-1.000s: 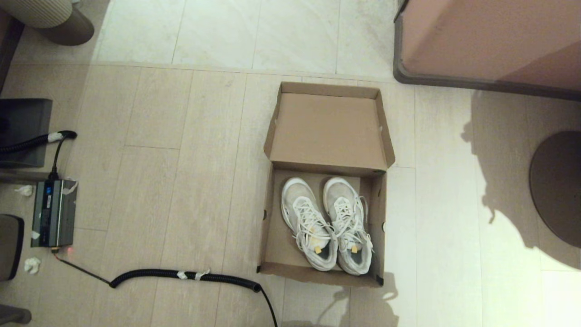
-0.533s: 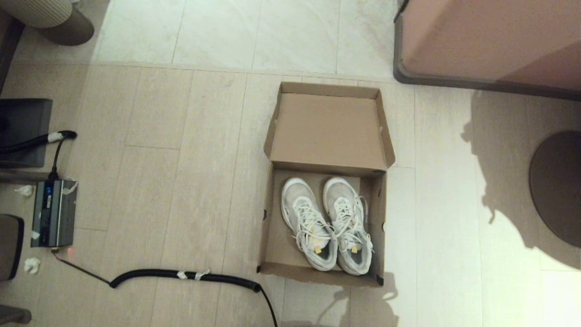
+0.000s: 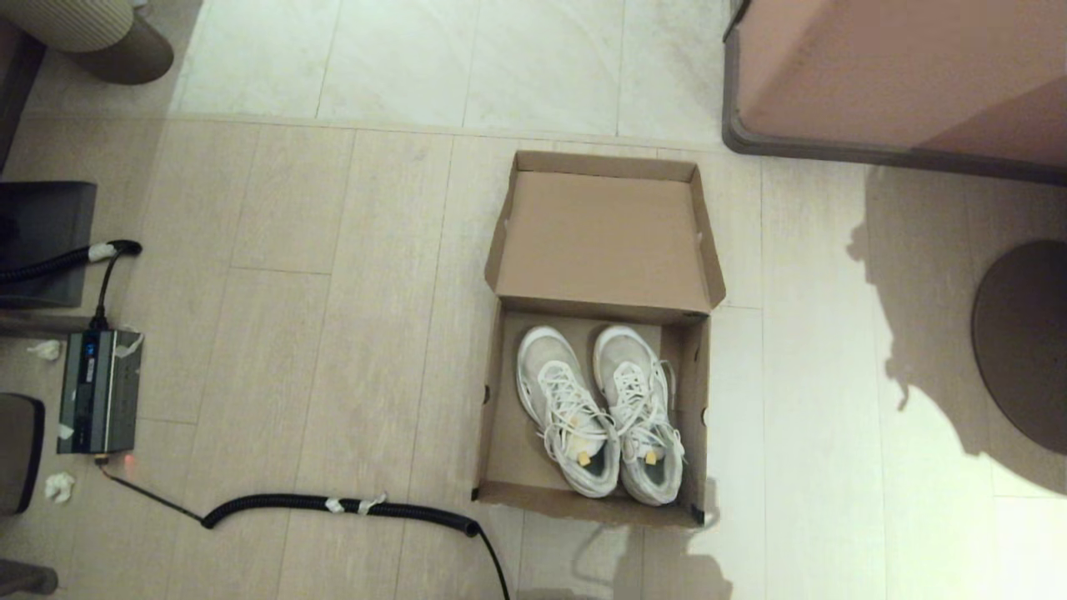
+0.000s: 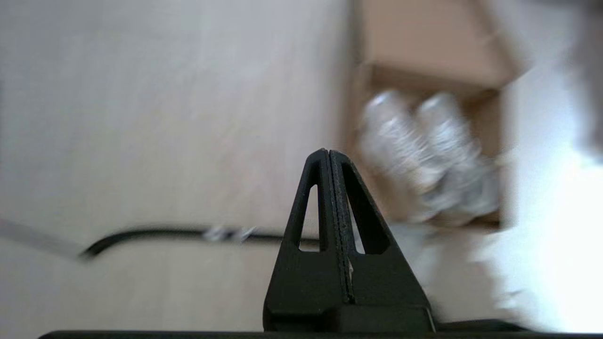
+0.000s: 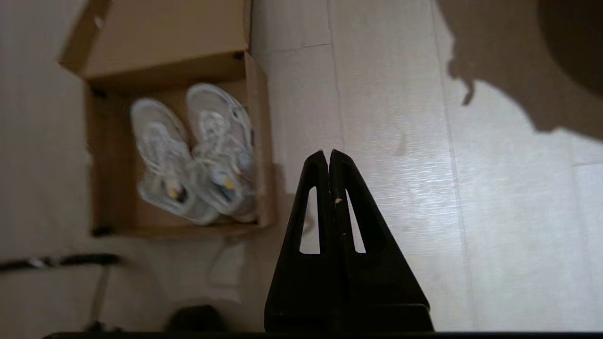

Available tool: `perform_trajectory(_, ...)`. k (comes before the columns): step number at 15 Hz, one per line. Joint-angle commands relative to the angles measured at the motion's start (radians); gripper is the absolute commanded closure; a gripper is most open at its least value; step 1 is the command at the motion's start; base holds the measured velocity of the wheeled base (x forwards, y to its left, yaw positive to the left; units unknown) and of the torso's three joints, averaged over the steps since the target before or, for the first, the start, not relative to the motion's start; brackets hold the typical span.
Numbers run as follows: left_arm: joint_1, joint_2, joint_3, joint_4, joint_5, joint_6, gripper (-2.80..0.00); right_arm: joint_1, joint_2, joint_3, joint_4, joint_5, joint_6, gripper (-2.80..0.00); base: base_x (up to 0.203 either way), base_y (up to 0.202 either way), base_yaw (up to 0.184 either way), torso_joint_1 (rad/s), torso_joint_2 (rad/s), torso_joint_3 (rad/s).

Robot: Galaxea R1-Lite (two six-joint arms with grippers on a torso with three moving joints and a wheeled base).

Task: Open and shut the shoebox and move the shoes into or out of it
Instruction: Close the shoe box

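The brown cardboard shoebox (image 3: pixel 500 450) sits on the floor with its hinged lid (image 3: pixel 604 237) folded back flat, away from me. Inside lie the two white and grey mesh shoes (image 3: pixel 596 412) side by side, laces up, yellow tags showing. Neither arm shows in the head view. My left gripper (image 4: pixel 328 151) is shut and empty, high above the floor, with the shoes (image 4: pixel 424 155) ahead of it. My right gripper (image 5: pixel 328 153) is also shut and empty, above bare floor beside the shoebox (image 5: pixel 261 141) and the shoes (image 5: pixel 193 150).
A pinkish cabinet (image 3: pixel 900 75) with a grey base stands at the far right. A round dark base (image 3: pixel 1021 342) lies right of the box. A black coiled cable (image 3: pixel 350 506) runs along the floor near the box's front-left corner, and a grey power unit (image 3: pixel 98 390) sits at the left.
The arm shadows on the floor just in front of the box have shifted. The box and shoes have not moved.
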Motion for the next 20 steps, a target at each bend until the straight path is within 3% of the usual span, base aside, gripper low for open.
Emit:
perform_trajectory(1,-0.001,0.228,-0.114,-0.001,-0.054,-0.045,0.0,0.002,0.214,-0.094,0.009,0.003,0.16,0.0,0.0,0.0,0.0,0.0,0.0,0.0)
perform_trajectory(5,-0.002,0.699,-0.289,-0.107,-0.183,-0.255,0.0,0.005,0.638,-0.211,-0.044,0.101,0.317,0.0,0.0,0.0,0.0,0.0,0.0,0.0)
perform_trajectory(8,-0.006,1.04,-0.373,-0.303,-0.224,-0.389,0.0,0.006,0.964,-0.241,-0.249,0.164,0.338,0.0,0.0,0.0,0.0,0.0,0.0,0.0)
perform_trajectory(11,-0.038,1.36,-0.432,-0.526,-0.242,-0.466,0.0,0.005,1.327,-0.284,-0.532,0.232,0.339,0.0,0.0,0.0,0.0,0.0,0.0,0.0)
perform_trajectory(14,-0.11,1.648,-0.617,-0.69,-0.249,-0.561,0.0,0.002,1.667,-0.43,-0.775,0.31,0.321,0.0,0.0,0.0,0.0,0.0,0.0,0.0)
perform_trajectory(17,-0.176,1.853,-0.875,-0.753,-0.222,-0.603,0.0,-0.001,1.888,-0.716,-0.866,0.356,0.302,0.0,0.0,0.0,0.0,0.0,0.0,0.0)
perform_trajectory(20,-0.218,1.995,-1.052,-0.772,-0.163,-0.614,0.0,-0.007,2.069,-0.946,-0.882,0.372,0.294,0.0,0.0,0.0,0.0,0.0,0.0,0.0)
